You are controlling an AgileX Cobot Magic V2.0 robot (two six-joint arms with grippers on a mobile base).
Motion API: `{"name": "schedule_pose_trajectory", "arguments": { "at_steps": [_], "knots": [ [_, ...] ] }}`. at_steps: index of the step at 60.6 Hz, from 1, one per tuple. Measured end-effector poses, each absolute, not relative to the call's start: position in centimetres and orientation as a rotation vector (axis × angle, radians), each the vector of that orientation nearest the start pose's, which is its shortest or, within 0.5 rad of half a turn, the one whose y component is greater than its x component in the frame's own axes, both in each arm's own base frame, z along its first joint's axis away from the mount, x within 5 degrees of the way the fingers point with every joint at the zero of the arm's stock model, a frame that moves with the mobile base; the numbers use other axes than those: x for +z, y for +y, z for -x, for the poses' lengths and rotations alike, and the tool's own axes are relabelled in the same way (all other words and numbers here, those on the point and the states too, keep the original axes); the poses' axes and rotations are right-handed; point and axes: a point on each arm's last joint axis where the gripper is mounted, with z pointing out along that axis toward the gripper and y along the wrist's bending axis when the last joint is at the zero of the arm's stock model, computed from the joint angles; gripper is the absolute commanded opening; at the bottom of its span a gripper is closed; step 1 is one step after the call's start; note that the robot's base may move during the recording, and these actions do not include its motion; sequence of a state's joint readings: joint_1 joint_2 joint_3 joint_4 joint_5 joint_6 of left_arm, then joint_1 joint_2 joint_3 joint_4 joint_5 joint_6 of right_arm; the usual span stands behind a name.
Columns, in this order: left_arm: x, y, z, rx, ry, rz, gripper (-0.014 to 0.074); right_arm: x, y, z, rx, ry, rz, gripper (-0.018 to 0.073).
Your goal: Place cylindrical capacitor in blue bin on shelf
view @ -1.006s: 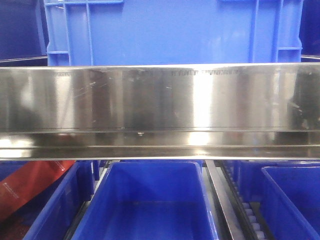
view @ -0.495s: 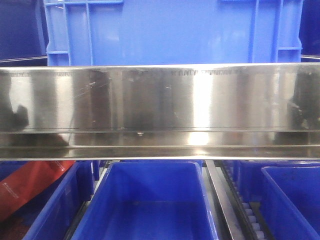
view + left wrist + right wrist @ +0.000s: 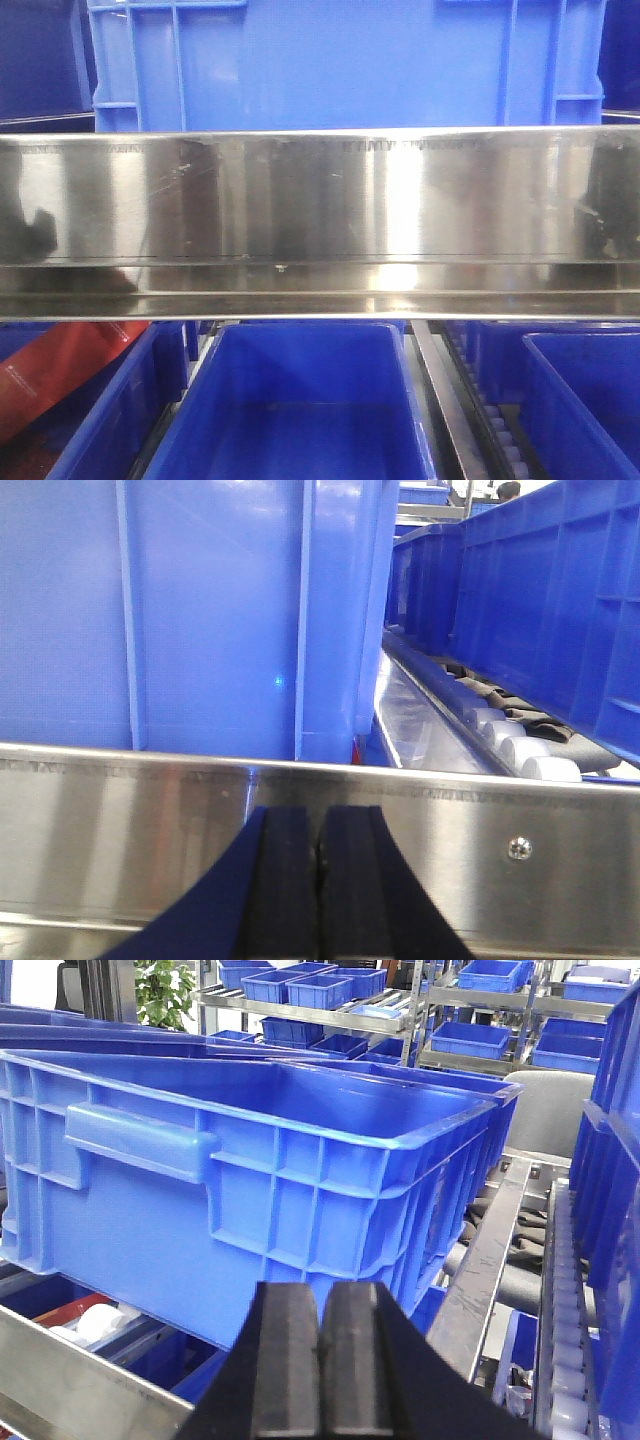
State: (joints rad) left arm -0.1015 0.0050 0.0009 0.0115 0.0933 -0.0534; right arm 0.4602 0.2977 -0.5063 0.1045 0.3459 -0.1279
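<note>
Spanning the whole front view, the shelf [image 3: 320, 200] shows one broad, shiny steel rail with a large blue crate [image 3: 345, 65] sitting on the tier above it and an open blue bin [image 3: 300, 400] on the tier below, flanked by more blue bins and a red object [image 3: 50, 375] at lower left. From the left wrist view, the left gripper [image 3: 320, 880] has its two black fingers pressed together with nothing between them, sitting just in front of the steel rail and a blue crate wall. From the right wrist view, the right gripper [image 3: 320, 1360] is likewise closed tight and empty, raised near the corner of a big ribbed blue crate [image 3: 250, 1190], with roller tracks and further racks of bins behind. The capacitor cannot be seen in any view.
</note>
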Motion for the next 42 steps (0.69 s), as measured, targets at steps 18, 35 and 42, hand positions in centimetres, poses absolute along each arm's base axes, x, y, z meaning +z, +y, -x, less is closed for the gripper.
{"name": "schedule_pose_trajectory", "arguments": {
  "at_steps": [18,35,42],
  "knots": [
    [20.4,-0.6,-5.7,-0.111,1.583,-0.046,-0.0111,33.4,2.9,-5.8,0.329,1.544,0.377,-0.0162],
    [20.4,-0.6,-5.7,-0.111,1.582,-0.046,-0.0111,31.5,1.1,-5.5,0.146,1.526,0.139,-0.0162],
    [20.4,-0.6,-5.7,-0.111,1.582,-0.046,-0.0111,28.5,0.7,-5.4,0.093,1.542,0.082,-0.0162]
  ]
}}
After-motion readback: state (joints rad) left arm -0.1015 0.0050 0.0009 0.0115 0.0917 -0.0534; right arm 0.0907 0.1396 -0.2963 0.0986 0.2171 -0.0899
